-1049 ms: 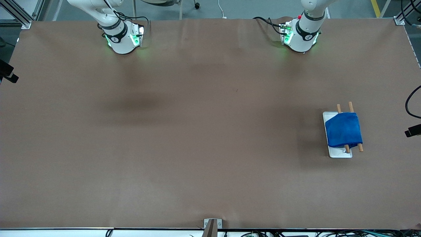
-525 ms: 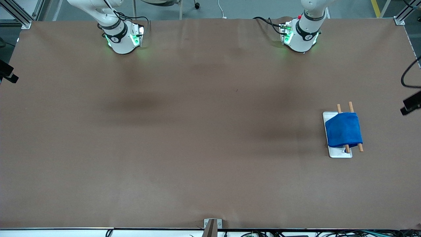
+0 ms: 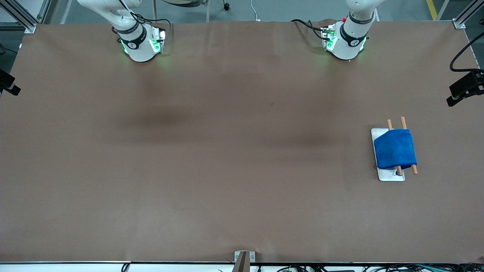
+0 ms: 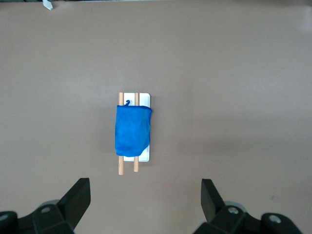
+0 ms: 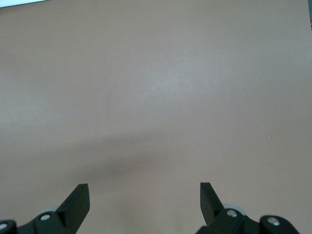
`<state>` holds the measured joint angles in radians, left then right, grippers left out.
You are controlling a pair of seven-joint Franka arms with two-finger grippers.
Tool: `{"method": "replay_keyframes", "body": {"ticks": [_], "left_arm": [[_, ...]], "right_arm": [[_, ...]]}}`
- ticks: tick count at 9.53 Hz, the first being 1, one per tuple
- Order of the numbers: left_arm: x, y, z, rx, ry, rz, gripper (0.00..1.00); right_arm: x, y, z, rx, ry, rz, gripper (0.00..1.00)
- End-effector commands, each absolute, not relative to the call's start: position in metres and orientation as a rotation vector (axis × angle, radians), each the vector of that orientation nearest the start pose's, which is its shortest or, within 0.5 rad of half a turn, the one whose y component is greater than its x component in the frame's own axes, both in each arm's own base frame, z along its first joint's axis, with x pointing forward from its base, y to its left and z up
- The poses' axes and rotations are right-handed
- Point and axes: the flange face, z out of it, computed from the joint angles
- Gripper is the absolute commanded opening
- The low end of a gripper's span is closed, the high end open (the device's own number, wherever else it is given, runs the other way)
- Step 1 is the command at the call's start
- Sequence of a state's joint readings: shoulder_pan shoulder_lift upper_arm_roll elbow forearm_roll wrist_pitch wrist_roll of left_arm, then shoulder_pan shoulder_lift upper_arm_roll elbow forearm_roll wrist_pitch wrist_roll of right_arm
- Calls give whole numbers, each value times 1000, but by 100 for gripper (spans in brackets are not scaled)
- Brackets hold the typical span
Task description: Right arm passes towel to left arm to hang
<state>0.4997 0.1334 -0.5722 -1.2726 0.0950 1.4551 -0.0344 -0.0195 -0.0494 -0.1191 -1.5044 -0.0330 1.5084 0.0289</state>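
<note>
The bright blue towel (image 3: pixel 395 149) lies draped over the two wooden rods (image 3: pixel 404 122) of a rack with a white base (image 3: pixel 389 175), toward the left arm's end of the table. In the left wrist view the towel (image 4: pixel 131 130) covers most of the rods (image 4: pixel 121 168), and its small loop shows at one end. My left gripper (image 4: pixel 145 187) hangs open high over the table beside the rack, holding nothing. My right gripper (image 5: pixel 145 191) is open over bare brown table, with no towel in its view.
Both arm bases (image 3: pixel 140 45) (image 3: pixel 346 43) stand along the table edge farthest from the front camera. A black part with a cable (image 3: pixel 463 88) juts in at the left arm's end of the front view. A small metal bracket (image 3: pixel 244 257) sits at the near edge.
The black part with the cable at the left arm's end has moved toward the arm bases. The faint shadow beside the rack has shifted. The towel and rack have not moved.
</note>
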Motion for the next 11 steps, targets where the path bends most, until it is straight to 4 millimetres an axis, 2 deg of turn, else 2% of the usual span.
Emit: {"method": "replay_keyframes", "body": {"ticks": [1, 2, 5, 8, 10, 11], "left_arm": [[554, -37, 672, -3089, 78, -19, 100], [544, -48, 667, -3075, 95, 5, 100], [511, -63, 656, -3088, 120, 48, 100], [493, -77, 651, -3095, 151, 50, 100], [490, -74, 649, -3132, 128, 54, 100], [494, -65, 651, -3154, 100, 48, 100]], "right_arm": [[526, -82, 679, -3145, 299, -76, 100], [526, -82, 679, -3145, 299, -78, 100], [526, -82, 678, -3145, 299, -73, 100], [526, -82, 678, -3145, 299, -71, 100], [526, -82, 678, -3145, 299, -71, 100], [526, -82, 678, -3145, 299, -71, 100]]}}
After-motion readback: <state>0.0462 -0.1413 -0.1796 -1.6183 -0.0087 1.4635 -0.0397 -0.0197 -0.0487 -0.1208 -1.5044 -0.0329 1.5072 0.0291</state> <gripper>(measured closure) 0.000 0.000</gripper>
